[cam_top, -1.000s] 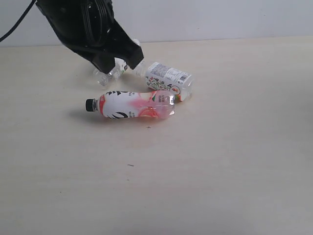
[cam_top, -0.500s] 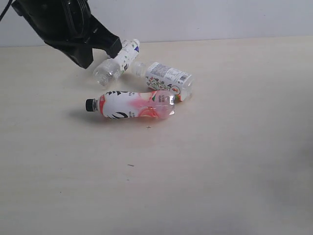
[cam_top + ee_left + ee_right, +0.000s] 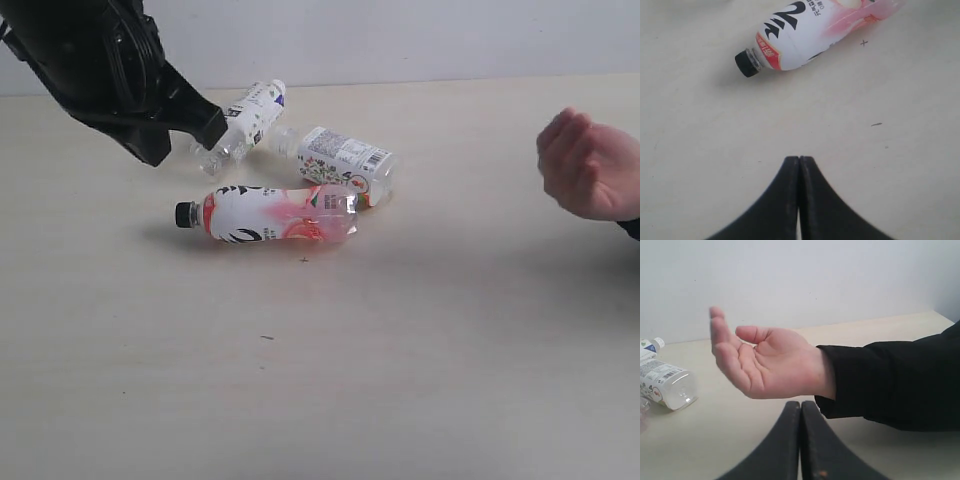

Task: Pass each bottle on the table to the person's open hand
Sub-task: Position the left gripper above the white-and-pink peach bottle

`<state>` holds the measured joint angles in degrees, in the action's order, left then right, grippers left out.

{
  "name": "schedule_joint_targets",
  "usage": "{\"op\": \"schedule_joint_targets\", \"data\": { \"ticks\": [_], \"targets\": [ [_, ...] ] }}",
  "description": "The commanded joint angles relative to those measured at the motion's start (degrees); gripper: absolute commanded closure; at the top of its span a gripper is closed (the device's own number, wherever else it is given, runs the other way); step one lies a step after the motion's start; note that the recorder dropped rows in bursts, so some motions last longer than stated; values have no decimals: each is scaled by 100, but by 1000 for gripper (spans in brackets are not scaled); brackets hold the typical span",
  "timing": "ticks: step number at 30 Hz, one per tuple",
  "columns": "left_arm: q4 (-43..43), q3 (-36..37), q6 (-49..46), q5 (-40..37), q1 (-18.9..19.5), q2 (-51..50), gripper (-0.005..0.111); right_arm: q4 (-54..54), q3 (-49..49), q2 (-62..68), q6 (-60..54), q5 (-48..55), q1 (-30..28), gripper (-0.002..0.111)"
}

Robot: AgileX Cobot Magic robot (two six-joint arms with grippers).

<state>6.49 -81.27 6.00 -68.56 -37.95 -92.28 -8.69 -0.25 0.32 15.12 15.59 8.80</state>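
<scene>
One hand [image 3: 590,165] has appeared, three bottles [image 3: 275,215] [image 3: 345,160] [image 3: 250,110] lie flat, left pincer [image 3: 799,160] and right pincer [image 3: 800,404] pressed together.

Oblique exterior over table [image 3: 400,380]; left wrist close above same pink bottle [image 3: 272,214]

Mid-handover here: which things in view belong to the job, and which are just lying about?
Job: pink-white bottle with black cap; floral-label bottle; rear bottle; person's open hand; table.
Lying about: only a dark speck on the tabletop.
</scene>
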Motion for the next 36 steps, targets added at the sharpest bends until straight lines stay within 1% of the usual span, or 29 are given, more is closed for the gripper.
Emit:
{"op": "schedule_joint_targets", "data": {
  "ticks": [1, 4, 9, 21, 36],
  "targets": [
    [42, 160, 5, 117, 164, 128, 107, -23, 25, -32, 3, -48, 19, 108],
    [42, 283, 5, 147, 262, 131, 107, -23, 25, -32, 3, -48, 19, 108],
    [42, 451, -34, 281, 319, 131, 107, -23, 25, -32, 3, -48, 19, 108],
    [0, 473, -111, 304, 319, 131, 107, -23, 25, -32, 3, -48, 19, 108],
    [-262, 473, -124, 216, 319, 131, 107, -23, 25, -32, 3, -48, 19, 108]
  ]
}}
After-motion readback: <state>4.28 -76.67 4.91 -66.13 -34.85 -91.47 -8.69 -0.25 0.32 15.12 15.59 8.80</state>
